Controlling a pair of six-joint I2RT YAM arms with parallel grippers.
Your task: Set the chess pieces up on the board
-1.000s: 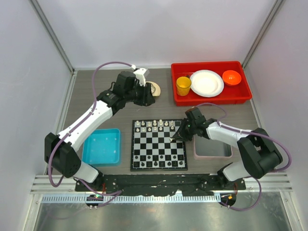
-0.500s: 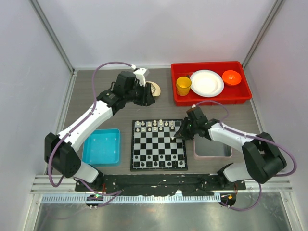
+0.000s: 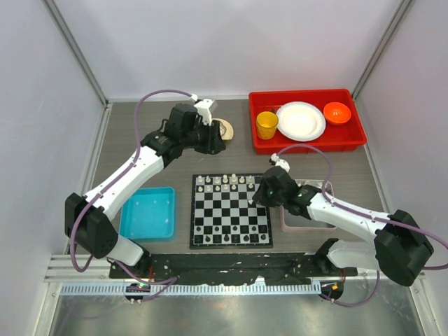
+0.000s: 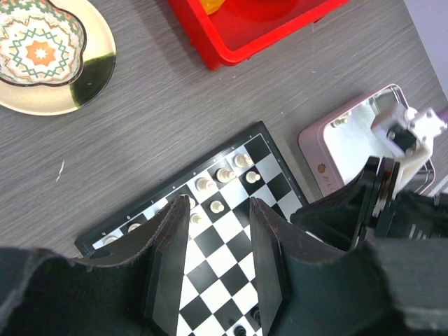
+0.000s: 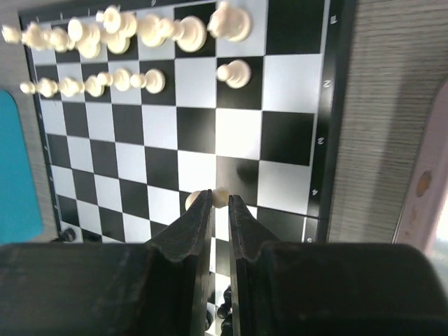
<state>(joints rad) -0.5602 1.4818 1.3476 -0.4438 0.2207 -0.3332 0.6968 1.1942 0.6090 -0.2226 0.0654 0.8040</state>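
The right gripper (image 5: 218,203) hangs over the board (image 5: 241,133) with its jaws pressed together on a small cream piece (image 5: 221,197). The piece shows only as a pale nub at the tips, so its kind cannot be told. The other cream chess pieces (image 5: 126,28) stand in two rows along the far edge of the board: a back row, and a row of pawns (image 5: 105,80) in front of it. The end pawn (image 5: 234,72) stops one file short of the right border. The two squares of that last file look bare, so the held piece most likely belongs on one of them.

To do this well, the right arm should carry the piece high enough to pass over the standing figures. It should approach the bare file from the open middle of the board, not across the rows, and centre the piece over the square before lowering. The piece should come down upright until its base meets the board. Only then should the jaws part, and only a little, so the fingers do not sweep the neighbouring pawn. A straight lift afterwards avoids tipping it.

The left gripper (image 4: 219,210) hovers high over the far part of the counter (image 4: 175,119), jaws apart and holding nothing
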